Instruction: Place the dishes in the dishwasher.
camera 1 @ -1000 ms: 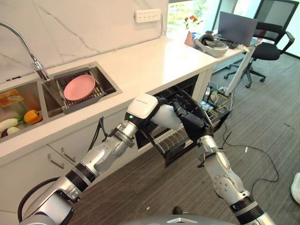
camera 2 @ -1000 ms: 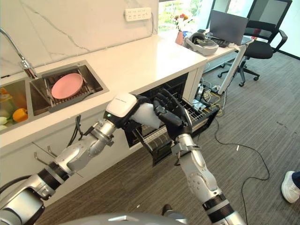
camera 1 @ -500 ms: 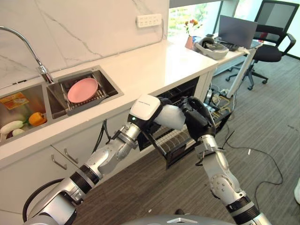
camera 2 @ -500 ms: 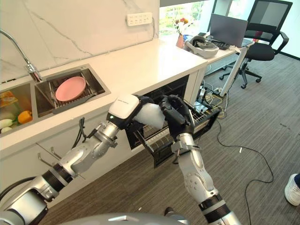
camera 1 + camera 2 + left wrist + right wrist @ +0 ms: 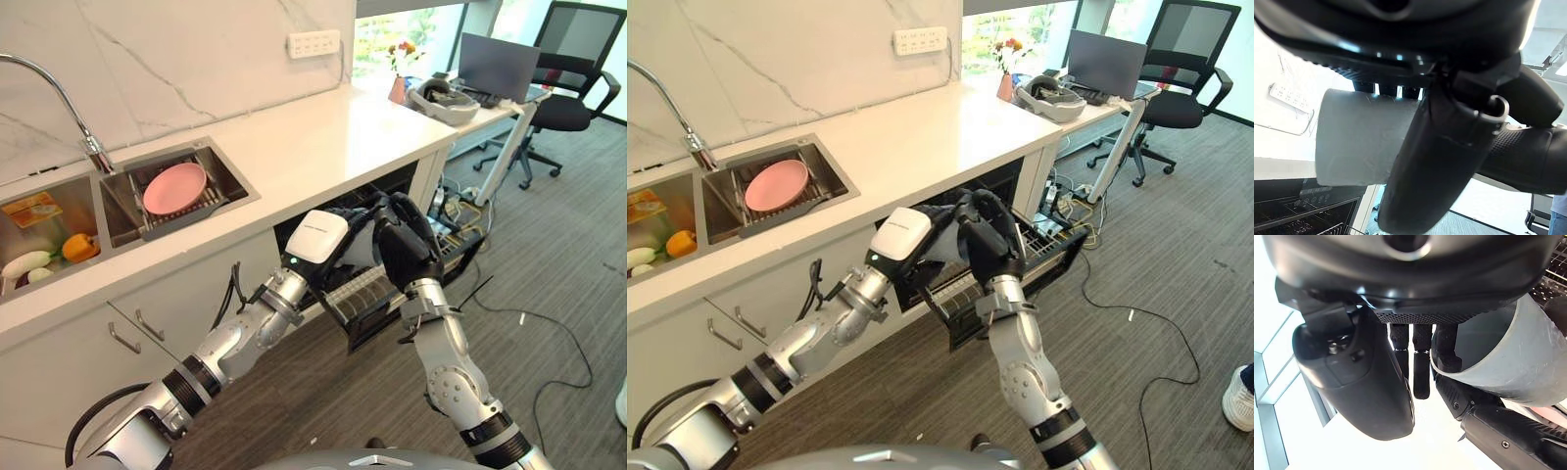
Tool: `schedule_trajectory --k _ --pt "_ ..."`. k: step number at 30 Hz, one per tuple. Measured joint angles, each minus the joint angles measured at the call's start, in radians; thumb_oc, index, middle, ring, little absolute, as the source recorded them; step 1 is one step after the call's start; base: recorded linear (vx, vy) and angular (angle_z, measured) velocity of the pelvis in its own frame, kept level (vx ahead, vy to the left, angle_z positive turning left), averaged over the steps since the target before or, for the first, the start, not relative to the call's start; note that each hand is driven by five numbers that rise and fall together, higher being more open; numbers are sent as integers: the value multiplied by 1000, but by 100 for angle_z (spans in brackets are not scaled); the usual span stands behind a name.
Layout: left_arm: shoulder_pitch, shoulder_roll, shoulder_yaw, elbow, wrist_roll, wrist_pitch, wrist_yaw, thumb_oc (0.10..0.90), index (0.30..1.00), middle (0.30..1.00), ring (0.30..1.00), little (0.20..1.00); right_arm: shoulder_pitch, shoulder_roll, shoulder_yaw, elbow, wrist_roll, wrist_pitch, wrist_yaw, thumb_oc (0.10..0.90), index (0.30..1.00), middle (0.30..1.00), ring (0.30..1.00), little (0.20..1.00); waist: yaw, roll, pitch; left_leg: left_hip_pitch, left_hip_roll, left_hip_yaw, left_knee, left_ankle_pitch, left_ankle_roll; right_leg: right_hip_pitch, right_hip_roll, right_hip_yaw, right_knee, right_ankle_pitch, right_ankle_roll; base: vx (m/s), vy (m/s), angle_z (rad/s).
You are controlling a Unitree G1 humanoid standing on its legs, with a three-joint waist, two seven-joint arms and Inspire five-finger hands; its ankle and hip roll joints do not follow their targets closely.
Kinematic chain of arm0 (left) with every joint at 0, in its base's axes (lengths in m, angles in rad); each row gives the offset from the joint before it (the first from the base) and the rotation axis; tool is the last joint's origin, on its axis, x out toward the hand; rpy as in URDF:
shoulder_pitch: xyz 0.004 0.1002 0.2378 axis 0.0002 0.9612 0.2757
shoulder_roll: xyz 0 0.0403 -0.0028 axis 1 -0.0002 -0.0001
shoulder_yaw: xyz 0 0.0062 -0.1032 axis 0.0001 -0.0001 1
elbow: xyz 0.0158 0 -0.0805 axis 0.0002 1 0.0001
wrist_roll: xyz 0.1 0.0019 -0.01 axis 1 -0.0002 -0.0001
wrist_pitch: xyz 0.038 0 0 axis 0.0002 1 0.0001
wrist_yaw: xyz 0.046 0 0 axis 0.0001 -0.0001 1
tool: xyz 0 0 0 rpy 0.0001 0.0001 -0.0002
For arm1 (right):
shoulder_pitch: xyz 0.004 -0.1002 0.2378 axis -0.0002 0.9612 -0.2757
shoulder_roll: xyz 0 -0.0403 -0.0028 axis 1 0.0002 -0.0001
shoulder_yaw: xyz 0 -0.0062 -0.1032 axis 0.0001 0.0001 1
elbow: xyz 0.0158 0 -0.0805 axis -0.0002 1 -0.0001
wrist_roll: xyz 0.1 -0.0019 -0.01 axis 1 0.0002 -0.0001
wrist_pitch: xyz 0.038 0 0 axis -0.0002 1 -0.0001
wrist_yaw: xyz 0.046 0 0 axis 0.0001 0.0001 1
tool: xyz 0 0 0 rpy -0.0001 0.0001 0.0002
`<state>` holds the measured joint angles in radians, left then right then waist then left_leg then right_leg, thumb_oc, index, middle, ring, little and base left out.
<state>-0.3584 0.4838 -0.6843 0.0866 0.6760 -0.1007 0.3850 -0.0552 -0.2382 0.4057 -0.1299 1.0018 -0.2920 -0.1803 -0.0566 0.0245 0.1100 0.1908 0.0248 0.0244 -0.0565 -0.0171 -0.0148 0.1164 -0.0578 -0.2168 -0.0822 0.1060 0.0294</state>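
Both hands meet over the pulled-out dishwasher rack (image 5: pixel 377 304): the left hand (image 5: pixel 364 235) has fingers spread round a grey cup (image 5: pixel 1364 137), the right hand (image 5: pixel 407 250) curls against it, while a pink plate (image 5: pixel 174 188) lies in the sink (image 5: pixel 235 186), far left.

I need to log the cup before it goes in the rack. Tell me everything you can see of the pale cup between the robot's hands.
The cup is a plain pale grey-white cylinder, matte, with no handle or print visible. It is held on its side above the pulled-out dishwasher rack, in front of the counter's edge. The left hand is open round its wall. The right hand has fingers hooked over its open rim, reaching inside. Its contents cannot be seen.
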Motion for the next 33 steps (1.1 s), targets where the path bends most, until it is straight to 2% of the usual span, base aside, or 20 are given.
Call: schedule_trajectory --k 11,12,13,14,15,20,22,25,29,31,32,33 --pt "18 -22 21 -1 -20 4 4 400 300 300 300 300 0 -20 12 -5 -2 4 1 400 300 300 300 300 8 -9 -4 -22 1 -6 -33 24 -2 -33 3 -7 -16 10 -1 -19 -4 2" --pt "20 -22 22 -1 -20 4 4 400 300 300 300 300 0 -21 12 -5 -2 7 1 419 328 328 328 328 9 -9 -4 -22 1 -6 -33 24 -2 -33 3 -7 -16 10 -1 0 0 0" --pt "20 -23 25 -1 -20 3 4 400 300 300 300 300 0 -21 12 -5 -20 7 1 566 549 549 549 549 10 -9 -4 -23 1 -7 -34 24 -2 -33 3 -7 -16 10 -1 -41 -2 1" --pt "20 -24 26 -1 -20 4 5 400 300 300 300 300 0 -21 12 -5 -28 7 1 649 674 674 674 674 11 -9 -4 -24 1 -7 -34 23 -3 -33 3 -8 -17 9 -1 -56 -2 1" --pt "20 -25 27 -1 -20 4 5 400 300 300 300 300 0 -23 12 -5 -38 7 1 800 900 900 900 900 13 -9 -4 -28 1 -7 -35 23 -3 -33 2 -8 -17 9 -1 0 0 0" --pt "20 -37 32 -1 -20 3 8 400 300 300 300 300 0 -44 6 -19 -103 11 1 800 900 900 900 900 19 -11 -6 -34 1 -15 -35 27 -4 -33 1 -21 -17 7 3 -4 -5 6" --pt "33 -9 93 -45 -17 -20 3 400 300 300 300 300 -2 -84 1 -56 -150 17 2 800 900 900 900 900 14 -13 -6 -41 1 -31 -39 29 -8 -35 0 -33 -17 5 3 24 23 18" --pt "25 -3 103 -45 -16 -29 52 400 300 300 300 300 -18 -81 -73 -82 -246 18 3 800 900 900 900 900 27 -10 -12 -39 -1 -38 -34 33 -5 -31 -3 -39 -17 8 0 22 22 10" --pt "39 87 124 -88 4 -49 50 400 300 300 300 300 -28 -64 -186 -97 -288 1 -25 800 900 900 900 900 26 -9 -14 -38 -4 -37 -35 33 -5 -28 -6 -40 -17 8 1 0 0 0" --pt "68 109 188 -107 8 -53 49 400 300 300 300 300 -28 -86 -248 -97 -325 1 -29 800 900 900 900 900 23 -9 -15 -38 -5 -37 -37 33 -4 -28 -8 -39 -17 7 3 0 0 0" --pt "113 108 291 -146 8 -46 53 400 300 300 300 300 -25 -88 -311 -98 -366 -2 -36 800 900 900 900 900 15 -9 -14 -38 -5 -37 -39 33 -5 -29 -7 -38 -17 6 5 0 0 0" --pt "114 108 333 -161 6 -42 55 400 300 300 300 300 -24 -91 -335 -99 -382 -5 -44 800 900 900 900 900 15 -9 -14 -38 -5 -37 -39 33 -5 -29 -7 -39 -17 6 5 0 0 0"
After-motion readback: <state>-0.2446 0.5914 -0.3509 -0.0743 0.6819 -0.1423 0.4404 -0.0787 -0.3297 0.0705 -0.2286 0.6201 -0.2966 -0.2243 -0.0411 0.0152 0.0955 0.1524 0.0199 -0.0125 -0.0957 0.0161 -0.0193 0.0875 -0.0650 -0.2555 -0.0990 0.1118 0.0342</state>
